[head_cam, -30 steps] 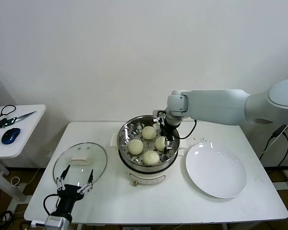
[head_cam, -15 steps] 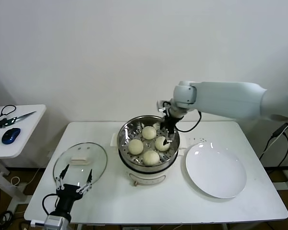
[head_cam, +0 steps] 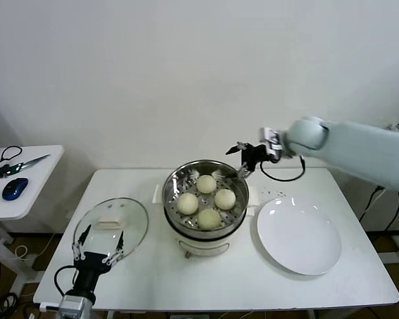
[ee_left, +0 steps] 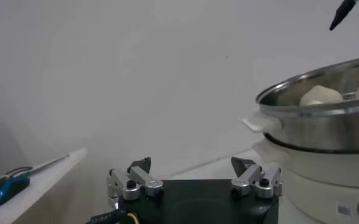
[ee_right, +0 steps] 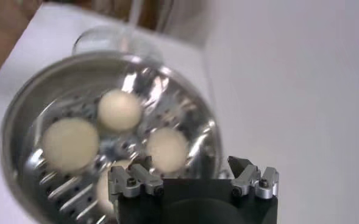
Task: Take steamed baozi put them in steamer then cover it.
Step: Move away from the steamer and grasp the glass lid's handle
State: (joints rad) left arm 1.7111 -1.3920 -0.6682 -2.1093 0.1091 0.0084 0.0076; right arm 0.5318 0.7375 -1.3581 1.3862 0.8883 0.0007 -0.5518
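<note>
The left gripper (head_cam: 97,243), spread wide and empty, hovers just before the round clear glass cover (head_cam: 111,225); rigid, slippery, breakable, it is likely best gripped by its cream-white handle (head_cam: 111,222).

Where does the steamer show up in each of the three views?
Head view: steamer at table centre, between the cover and the white plate.
Left wrist view: its steel rim and cream base fill the right edge.
Right wrist view: seen from above.
Shared landmark: the baozi inside.
</note>
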